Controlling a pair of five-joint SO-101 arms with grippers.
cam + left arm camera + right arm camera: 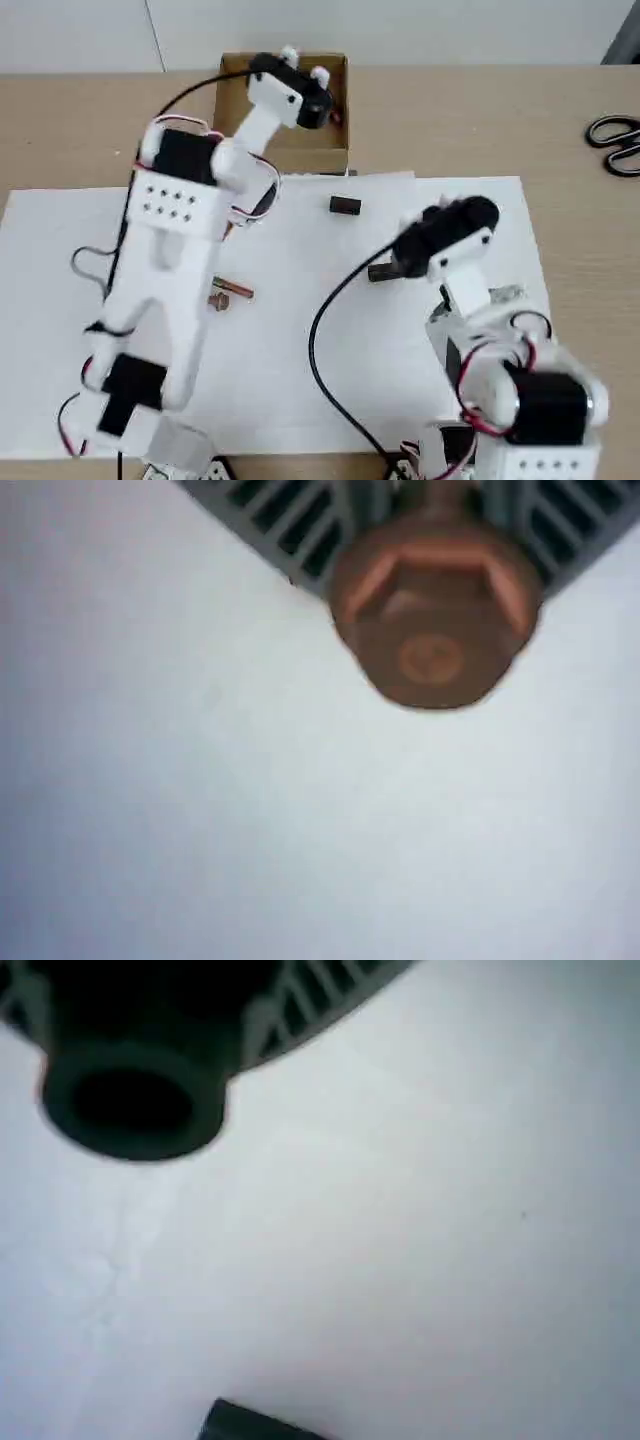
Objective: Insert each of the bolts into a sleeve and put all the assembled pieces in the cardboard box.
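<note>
Cardboard box [340, 150] sits at the far edge of the white paper [270, 380] in the high view, well beyond the right gripper [398, 266]; that gripper is clamped on a black sleeve [382, 270], and a spare sleeve [345, 205] lies near it on the paper, on the side toward the box; a copper bolt [232, 292] shows just beside the left arm [170, 270], and I cannot tell from here whether it lies loose. Left wrist view: the left gripper [430, 505] is closed on a copper hex bolt [435, 630], whose head stands out from between the ribbed fingers [270, 515]. Right wrist view: the held sleeve turns its open bore outward, clear of the gripper. The step looks like mating the two; line the shank squarely with the bore before pushing, go slowly, and keep both grips firm. No writing can be read anywhere.
</note>
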